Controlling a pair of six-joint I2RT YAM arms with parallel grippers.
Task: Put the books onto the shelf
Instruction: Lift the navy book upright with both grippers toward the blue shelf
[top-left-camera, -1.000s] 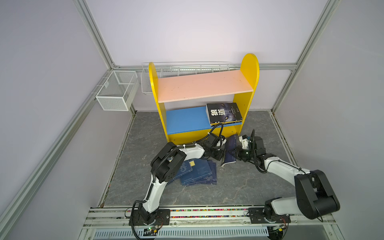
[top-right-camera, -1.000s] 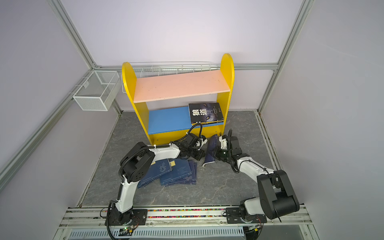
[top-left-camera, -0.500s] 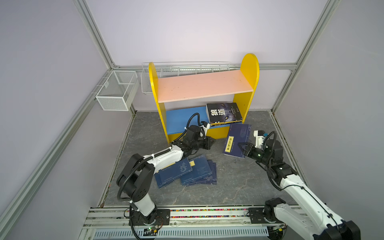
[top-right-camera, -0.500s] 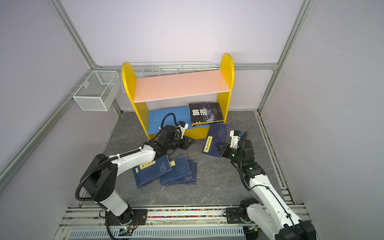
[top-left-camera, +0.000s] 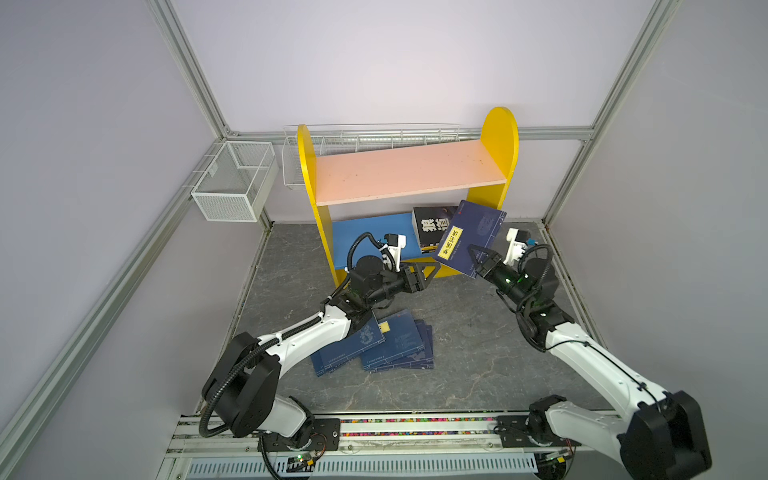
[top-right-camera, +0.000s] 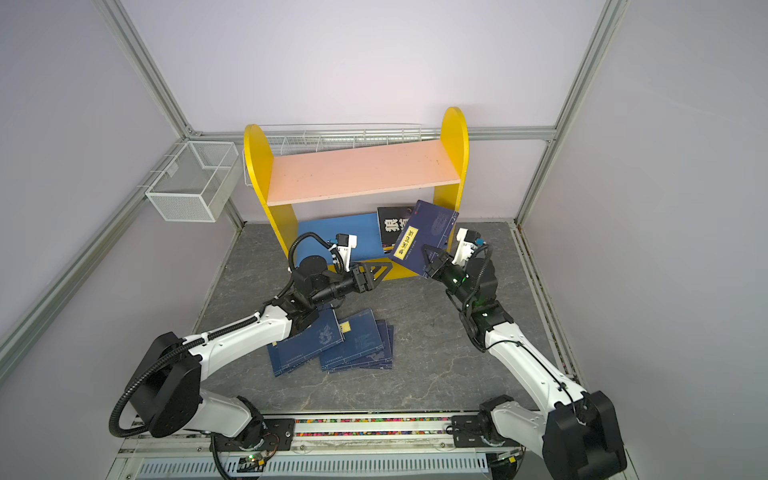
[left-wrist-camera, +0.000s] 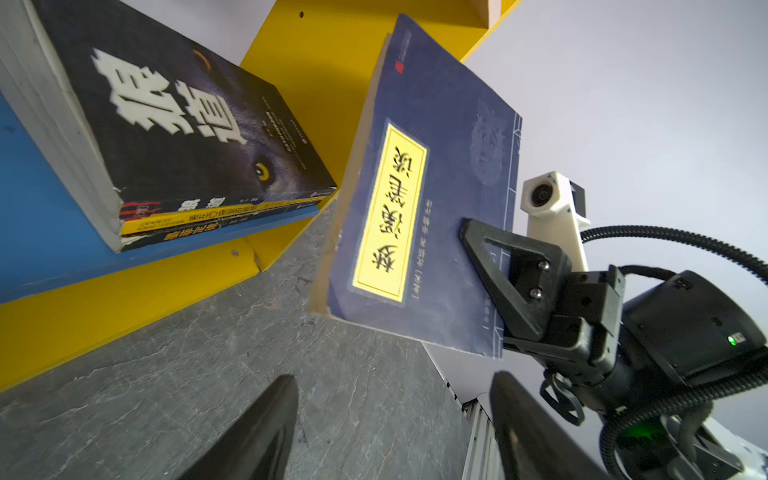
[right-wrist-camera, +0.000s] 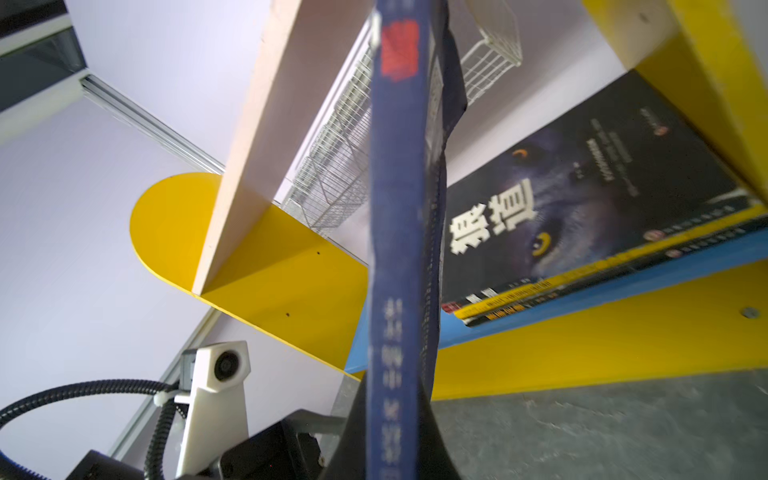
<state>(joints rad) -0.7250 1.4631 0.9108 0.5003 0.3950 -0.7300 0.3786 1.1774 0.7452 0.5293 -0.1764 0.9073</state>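
Navy book, tilted, held by the right gripper in front of the lower tier of the shelf; left gripper at its 8 o'clock stands wide, empty; other navy books lie on the bench at 6 o'clock
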